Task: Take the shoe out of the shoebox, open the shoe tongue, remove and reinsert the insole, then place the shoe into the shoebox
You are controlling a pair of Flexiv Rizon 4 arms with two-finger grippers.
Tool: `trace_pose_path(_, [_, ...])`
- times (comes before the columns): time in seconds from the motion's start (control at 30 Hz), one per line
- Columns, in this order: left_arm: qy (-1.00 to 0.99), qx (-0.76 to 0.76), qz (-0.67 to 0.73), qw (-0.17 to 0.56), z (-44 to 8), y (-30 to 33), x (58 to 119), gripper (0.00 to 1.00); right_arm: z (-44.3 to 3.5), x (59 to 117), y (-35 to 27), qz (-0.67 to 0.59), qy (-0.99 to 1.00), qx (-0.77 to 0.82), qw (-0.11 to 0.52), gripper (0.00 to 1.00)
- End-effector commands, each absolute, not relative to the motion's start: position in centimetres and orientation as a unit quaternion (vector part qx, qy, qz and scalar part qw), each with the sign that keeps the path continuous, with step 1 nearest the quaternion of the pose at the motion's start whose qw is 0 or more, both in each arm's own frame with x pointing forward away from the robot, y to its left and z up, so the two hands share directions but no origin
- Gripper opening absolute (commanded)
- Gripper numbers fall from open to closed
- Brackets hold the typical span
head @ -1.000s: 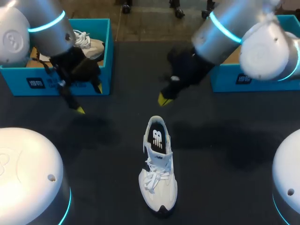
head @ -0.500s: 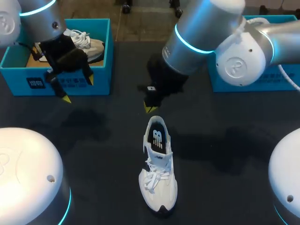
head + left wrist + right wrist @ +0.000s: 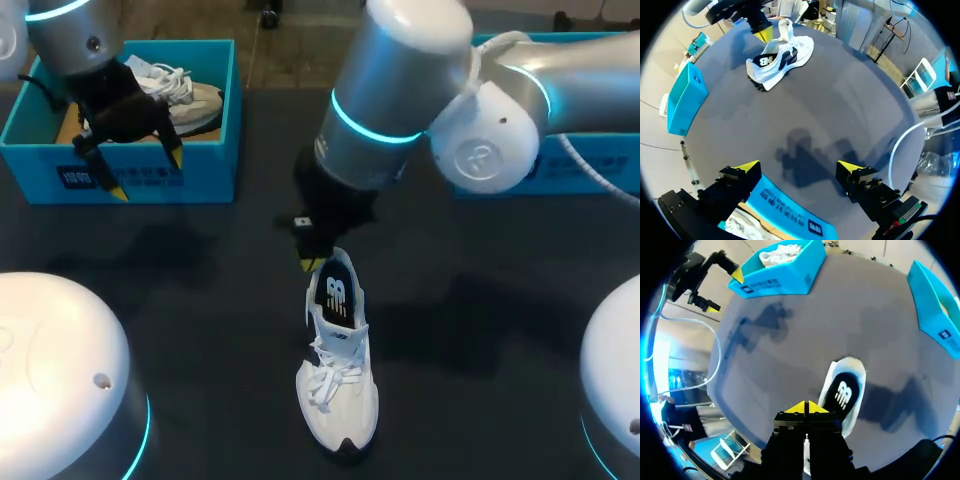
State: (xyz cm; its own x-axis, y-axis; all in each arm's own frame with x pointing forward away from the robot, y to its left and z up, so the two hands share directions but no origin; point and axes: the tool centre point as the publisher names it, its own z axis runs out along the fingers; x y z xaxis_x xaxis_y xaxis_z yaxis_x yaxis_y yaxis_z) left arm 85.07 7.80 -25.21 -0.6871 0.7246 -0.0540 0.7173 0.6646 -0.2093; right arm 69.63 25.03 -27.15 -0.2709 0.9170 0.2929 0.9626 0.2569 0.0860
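Observation:
A white sneaker point(image 3: 338, 360) with a black insole lies mid-table, toe toward the near edge, laces loose. My right gripper point(image 3: 312, 264) is shut with nothing in it, its yellow tips just above the sneaker's heel rim. In the right wrist view the gripper point(image 3: 805, 407) hangs beside the heel opening of the sneaker point(image 3: 842, 395). My left gripper point(image 3: 147, 176) stands open and empty at the front wall of the left blue shoebox point(image 3: 205, 175). In the left wrist view the gripper point(image 3: 799, 167) looks over that box toward the sneaker point(image 3: 782, 57).
A second white shoe point(image 3: 185, 95) lies inside the left shoebox. Another blue shoebox point(image 3: 600, 170) stands at the back right, partly hidden by my right arm. Dark bare tabletop surrounds the sneaker.
My right arm has swung left and down from near the right box to the sneaker's heel, still shut. My left gripper has drawn back and left toward the left shoebox, still open.

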Motion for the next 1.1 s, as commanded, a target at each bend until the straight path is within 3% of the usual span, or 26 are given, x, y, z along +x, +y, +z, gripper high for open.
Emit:
trace_pose_path(0.03, [-0.912,-0.396,0.107,0.018,-25.1,7.8,85.1,1.0,-27.5,68.8,24.9,-0.135,-0.785,-0.599,0.088,0.0])
trace_pose_path(0.27, [-0.912,-0.396,0.107,0.018,-25.1,7.8,85.1,1.0,-27.5,68.8,24.9,-0.135,-0.785,-0.599,0.088,0.0])
trace_pose_path(0.67, [-0.912,-0.396,0.107,0.018,-25.1,7.8,85.1,1.0,-29.7,69.3,21.7,-0.059,-0.767,-0.639,-0.006,0.0])
trace_pose_path(1.1, [-0.912,-0.396,0.107,0.018,-25.1,7.8,85.1,1.0,-30.9,68.6,22.0,-0.027,-0.771,-0.635,-0.037,0.0])
